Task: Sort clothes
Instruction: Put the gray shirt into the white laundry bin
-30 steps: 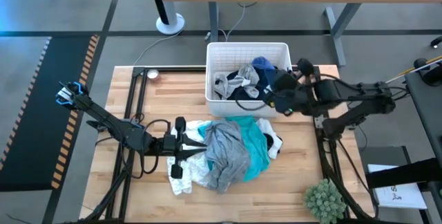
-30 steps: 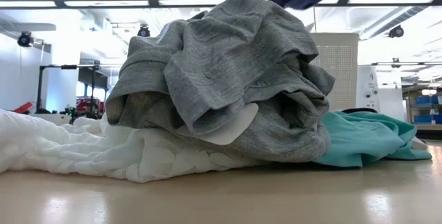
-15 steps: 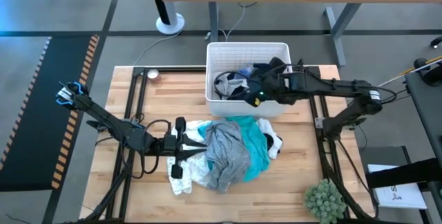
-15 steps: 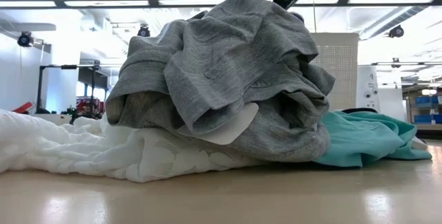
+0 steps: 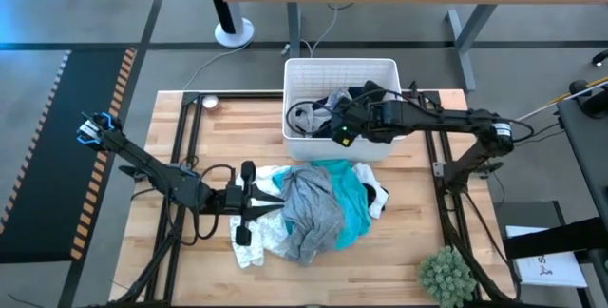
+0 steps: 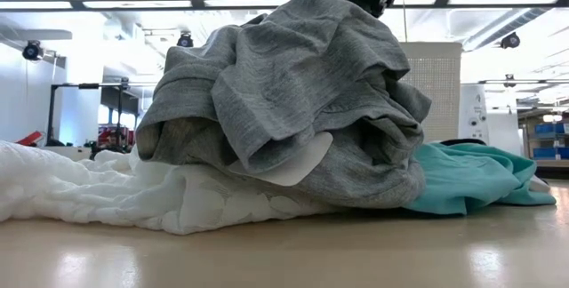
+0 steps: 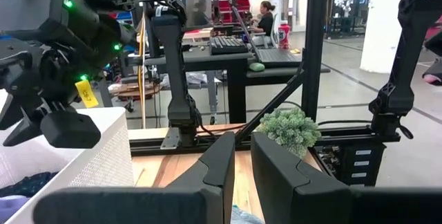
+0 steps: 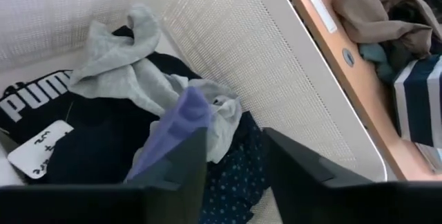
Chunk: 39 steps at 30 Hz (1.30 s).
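On the bench, a pile of clothes at lower centre (grey, turquoise, white) looks unsorted, several garments already lie in the white bin at upper centre, where the right gripper hovers, fingers spread and empty, while the left gripper waits beside the pile, fingers slightly apart.

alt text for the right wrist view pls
Looking down past the right hand, its two dark fingers apart, into the white bin holding a pile of clothes. A light blue garment lies just ahead of the fingers, over a grey garment, a black garment with white lettering and a navy dotted garment.
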Each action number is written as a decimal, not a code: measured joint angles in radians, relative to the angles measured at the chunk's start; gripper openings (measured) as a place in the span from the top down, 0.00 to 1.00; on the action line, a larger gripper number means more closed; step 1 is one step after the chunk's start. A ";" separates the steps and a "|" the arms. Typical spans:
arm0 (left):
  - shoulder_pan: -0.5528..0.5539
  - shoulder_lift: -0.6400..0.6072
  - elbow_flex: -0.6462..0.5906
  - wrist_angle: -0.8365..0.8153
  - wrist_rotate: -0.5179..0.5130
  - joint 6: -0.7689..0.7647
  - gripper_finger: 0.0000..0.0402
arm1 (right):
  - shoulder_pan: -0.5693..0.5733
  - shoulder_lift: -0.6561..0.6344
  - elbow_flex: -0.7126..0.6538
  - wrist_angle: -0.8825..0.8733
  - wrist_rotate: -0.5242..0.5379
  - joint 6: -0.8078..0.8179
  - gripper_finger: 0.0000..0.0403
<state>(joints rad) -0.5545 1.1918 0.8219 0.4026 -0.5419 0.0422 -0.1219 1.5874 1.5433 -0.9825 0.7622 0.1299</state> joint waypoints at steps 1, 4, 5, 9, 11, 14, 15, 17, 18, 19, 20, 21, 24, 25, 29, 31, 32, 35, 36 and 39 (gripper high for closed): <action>0.000 0.000 0.000 0.000 0.000 0.000 0.91 | 0.000 -0.004 0.000 -0.002 0.000 0.000 0.66; 0.000 0.000 0.000 0.002 0.000 0.000 0.91 | 0.001 -0.017 0.016 -0.007 0.001 0.006 0.57; 0.000 0.000 0.000 0.000 0.000 0.000 0.91 | 0.002 -0.023 0.022 -0.007 0.001 0.006 0.54; 0.000 0.000 0.000 0.000 0.000 0.000 0.91 | 0.014 -0.043 0.050 -0.008 -0.001 -0.008 0.47; 0.000 0.000 0.000 0.001 -0.001 0.000 0.91 | 0.027 -0.061 0.062 -0.009 -0.005 -0.023 0.46; 0.000 0.000 0.000 0.000 -0.001 0.000 0.91 | 0.052 -0.097 0.069 -0.008 -0.007 -0.053 0.51; 0.000 0.000 0.000 0.000 -0.001 0.000 0.91 | 0.063 -0.109 0.069 -0.010 -0.007 -0.054 0.54; 0.000 0.000 0.000 0.000 -0.001 0.000 0.91 | 0.088 -0.138 0.069 -0.015 -0.007 -0.053 0.64; 0.000 0.000 0.000 0.000 -0.001 0.000 0.91 | 0.105 -0.151 0.069 -0.025 -0.007 -0.053 0.71; 0.000 0.000 0.000 0.000 -0.001 0.000 0.91 | 0.124 -0.164 0.069 -0.031 -0.006 -0.052 0.77; 0.000 0.000 0.000 0.001 -0.001 0.000 0.91 | 0.143 -0.180 0.069 -0.038 -0.006 -0.052 0.85; 0.000 0.000 0.000 0.000 -0.001 0.000 0.91 | 0.162 -0.193 0.069 -0.051 -0.007 -0.052 0.91; 0.000 0.000 0.000 0.000 -0.001 0.000 0.91 | 0.230 -0.220 0.067 -0.084 -0.006 -0.020 0.97; 0.000 0.000 0.000 0.000 -0.001 0.000 0.91 | 0.252 -0.225 0.065 -0.103 -0.005 -0.013 0.96; 0.000 0.000 0.000 0.001 -0.002 0.000 0.91 | 0.345 -0.240 0.040 -0.211 -0.003 0.069 0.99; 0.000 0.000 0.000 0.000 -0.002 0.000 0.91 | 0.394 -0.250 0.008 -0.239 -0.003 0.119 0.99; 0.000 0.000 0.000 0.000 -0.002 0.001 0.91 | 0.420 -0.257 -0.014 -0.242 -0.003 0.144 0.99; 0.000 0.000 0.000 0.001 -0.002 0.009 0.91 | 0.500 -0.286 -0.095 -0.230 -0.001 0.227 1.00; 0.000 0.000 0.000 0.002 -0.002 0.015 0.91 | 0.525 -0.296 -0.126 -0.215 0.006 0.256 1.00; 0.000 0.000 0.000 0.015 -0.002 0.019 0.91 | 0.603 -0.326 -0.227 -0.155 0.031 0.339 1.00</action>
<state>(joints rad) -0.5545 1.1915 0.8219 0.4179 -0.5438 0.0608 0.4814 1.2616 1.3161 -1.1380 0.7929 0.4691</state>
